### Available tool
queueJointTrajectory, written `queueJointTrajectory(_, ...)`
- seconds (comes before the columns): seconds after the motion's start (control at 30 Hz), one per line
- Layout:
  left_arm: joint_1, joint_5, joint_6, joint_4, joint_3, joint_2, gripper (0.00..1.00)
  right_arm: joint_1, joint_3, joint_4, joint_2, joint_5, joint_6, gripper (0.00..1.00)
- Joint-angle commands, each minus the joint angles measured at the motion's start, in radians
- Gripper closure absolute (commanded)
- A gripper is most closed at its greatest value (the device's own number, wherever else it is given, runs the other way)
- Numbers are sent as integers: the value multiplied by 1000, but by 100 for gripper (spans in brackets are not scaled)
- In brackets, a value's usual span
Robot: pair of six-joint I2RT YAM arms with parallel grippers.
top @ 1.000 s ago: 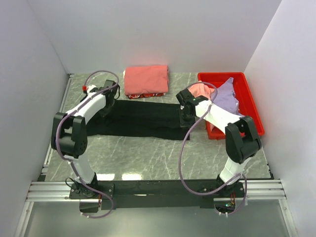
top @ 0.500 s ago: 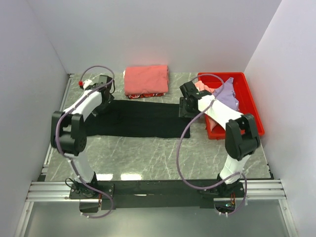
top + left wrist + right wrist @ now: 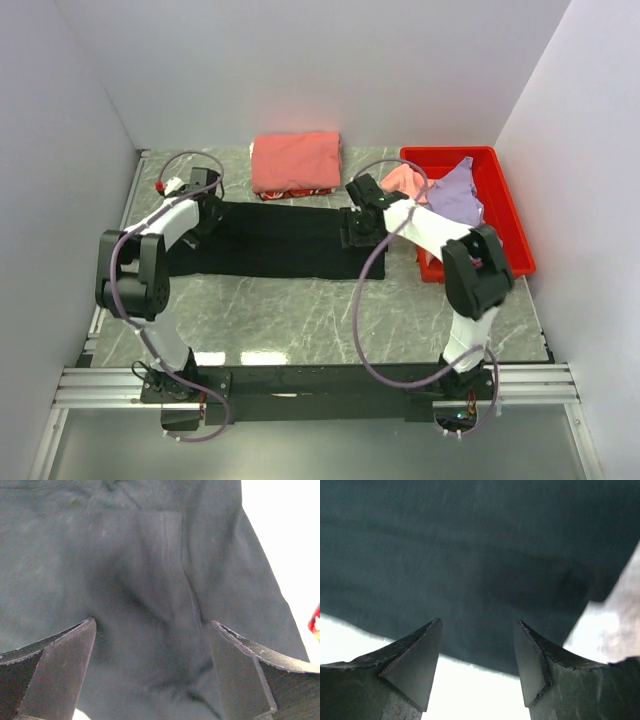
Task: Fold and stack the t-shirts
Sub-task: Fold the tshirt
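A large black t-shirt [image 3: 280, 240] lies folded into a long band across the table. My left gripper [image 3: 205, 215] hovers over its left end, open, with only black cloth [image 3: 150, 605] under the spread fingers. My right gripper [image 3: 358, 226] stands over the band's right end, open, and the cloth edge [image 3: 485, 580] lies beyond its fingertips with nothing between them. A folded coral-red t-shirt [image 3: 295, 162] sits behind the black one. A pink t-shirt [image 3: 405, 180] and a lavender t-shirt [image 3: 455, 195] lie bunched in the red bin.
The red plastic bin [image 3: 505, 215] stands at the right, close to my right arm. White walls close in the table on the left, back and right. Bare marble table [image 3: 300, 310] lies in front of the black band.
Both grippers have opened and let go of the black t-shirt. The band's front edge still lies about where it did. My right gripper shifted left; my left gripper stayed about where it was.
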Motion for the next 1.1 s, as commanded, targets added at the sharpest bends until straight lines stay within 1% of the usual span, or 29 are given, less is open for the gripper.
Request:
queueJointTrajectory(0.0, 56, 108, 32, 122, 12, 66, 1, -4, 127, 21, 80, 66, -43, 34)
queueJointTrajectory(0.17, 82, 127, 38, 91, 78, 171, 0, -13, 246, 26, 177, 115, -69, 33)
queueJointTrajectory(0.3, 85, 110, 52, 88, 92, 194, 1, -24, 265, 81, 222, 86, -92, 32)
queueJointTrajectory(0.43, 90, 101, 84, 53, 143, 244, 1, -40, 326, 32, 321, 52, -75, 32)
queueJointTrajectory(0.5, 95, 92, 87, 28, 181, 264, 1, -39, 305, 36, 319, 34, -69, 32)
queueJointTrajectory(0.6, 104, 99, 104, 19, 232, 303, 1, -39, 213, 64, 292, 22, -52, 32)
queueJointTrajectory(0.7, 110, 113, 132, 20, 285, 346, 1, -34, 92, 96, 240, -46, -38, 32)
queueJointTrajectory(0.8, 109, 124, 159, 8, 357, 398, 1, 18, -63, 128, 124, -72, -21, 32)
queueJointTrajectory(0.83, 110, 129, 176, 4, 377, 412, 1, 68, -103, 142, 98, -77, -23, 32)
queueJointTrajectory(0.87, 110, 135, 187, 2, 420, 441, 1, 97, -173, 144, 73, -75, -23, 31)
queueJointTrajectory(0.9, 110, 142, 201, -1, 443, 455, 1, 129, -205, 151, 49, -61, -20, 31)
queueJointTrajectory(0.93, 110, 161, 225, -9, 469, 470, 0, 172, -235, 154, 11, -51, -17, 31)
queueJointTrajectory(0.97, 110, 170, 241, -19, 521, 503, 1, 249, -279, 156, -2, -63, -21, 31)
queueJointTrajectory(1.03, 110, 187, 282, -33, 570, 542, 1, 332, -313, 150, -20, -98, -5, 30)
queueJointTrajectory(1.07, 110, 184, 296, -38, 606, 553, 1, 408, -312, 145, -21, -112, 0, 30)
